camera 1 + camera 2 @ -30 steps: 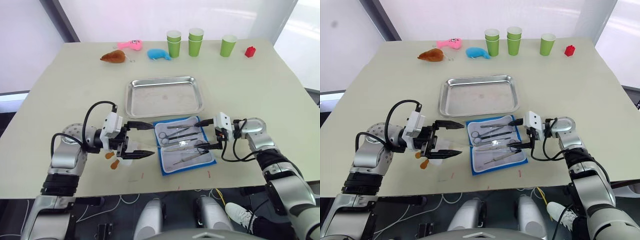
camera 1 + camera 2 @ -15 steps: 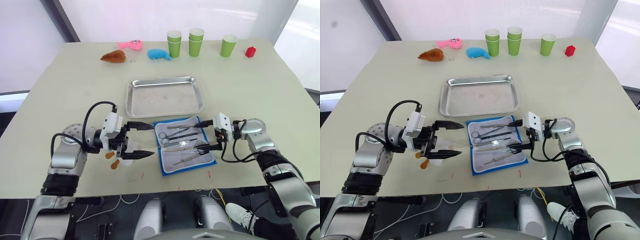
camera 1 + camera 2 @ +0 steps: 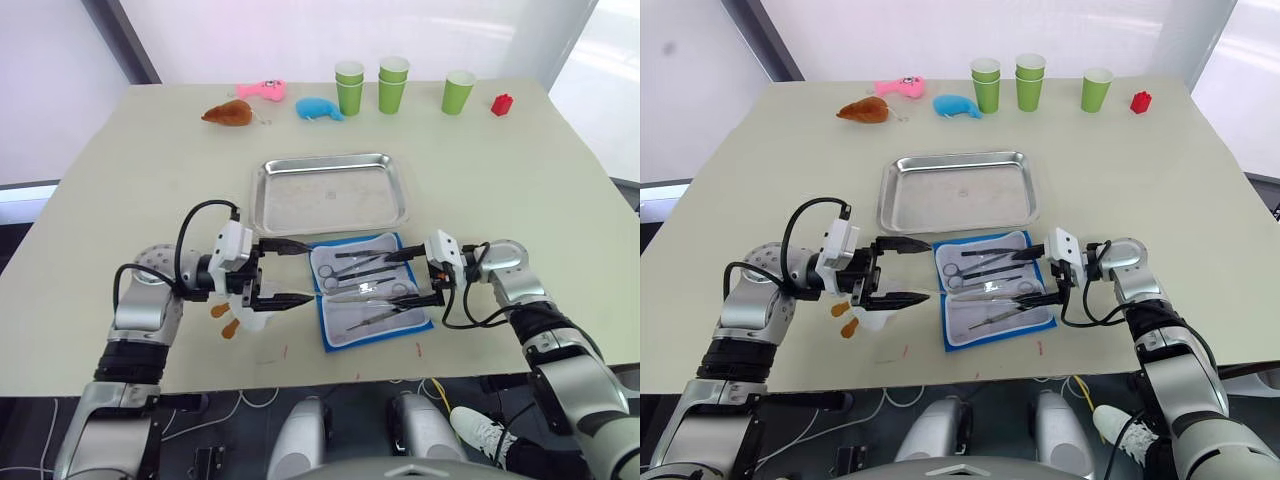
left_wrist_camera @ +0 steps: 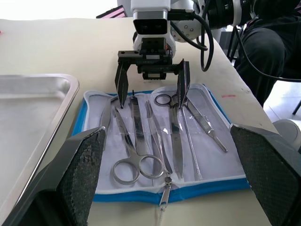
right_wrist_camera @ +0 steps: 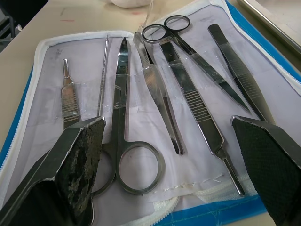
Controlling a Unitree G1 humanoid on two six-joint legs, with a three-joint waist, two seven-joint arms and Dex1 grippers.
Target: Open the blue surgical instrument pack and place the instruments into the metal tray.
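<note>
Two grippers flank the blue surgical instrument pack (image 3: pixel 372 291), which lies unfolded on the bench (image 3: pixel 520 170), lining up, just at 6 o'clock of the metal tray (image 3: pixel 330 192). We see the instruments (image 5: pixel 155 89) tucked in the pack's clear sleeves: ring-handled scissors, straight tweezers and thin probes, side by side. Our left gripper (image 3: pixel 287 272) sits at the pack's 9 o'clock edge, jaws spread wide and holding nothing. Our right gripper (image 3: pixel 415 273) sits at the pack's 3 o'clock edge, jaws likewise wide apart and empty, its fingertips (image 4: pixel 122 87) low over the handle ends of the instruments; we cannot tell whether they touch. At the bench's 12 o'clock edge stand green cups (image 3: pixel 391 85).
</note>
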